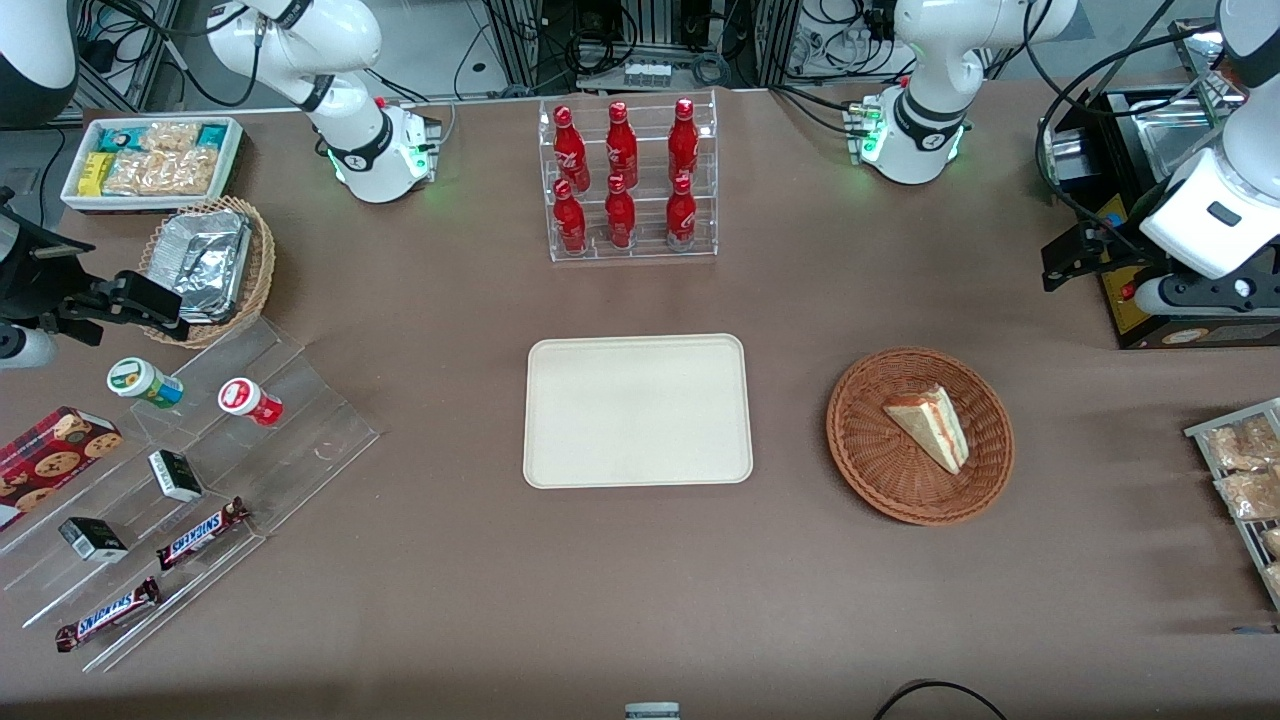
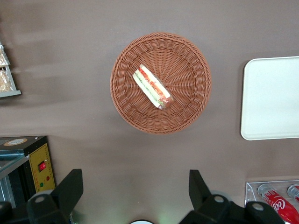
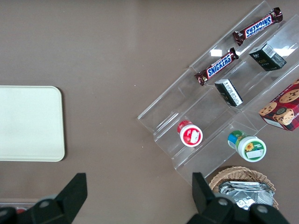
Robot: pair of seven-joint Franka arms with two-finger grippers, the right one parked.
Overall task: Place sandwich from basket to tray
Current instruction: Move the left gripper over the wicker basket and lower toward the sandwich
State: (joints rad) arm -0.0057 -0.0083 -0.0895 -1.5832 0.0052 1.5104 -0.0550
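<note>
The sandwich (image 1: 930, 425), a white-bread wedge with red and green filling, lies in the round reddish-brown basket (image 1: 868, 470), apart from the rim. The empty cream tray (image 1: 637, 410) lies flat beside the basket, toward the parked arm's end. My left gripper (image 1: 1062, 265) hangs high over the table, farther from the front camera than the basket and toward the working arm's end. In the left wrist view the gripper (image 2: 135, 186) is open and empty, well apart from the sandwich (image 2: 152, 87), the basket (image 2: 187, 112) and the tray (image 2: 271, 98).
A clear rack of red bottles (image 1: 630, 180) stands farther back than the tray. A black box with a yellow panel (image 1: 1140, 310) sits under my gripper. A wire rack of snack packets (image 1: 1240, 470) is at the working arm's end. A stepped acrylic snack display (image 1: 200, 470) and a tan foil-tray basket (image 1: 210, 260) are at the parked arm's end.
</note>
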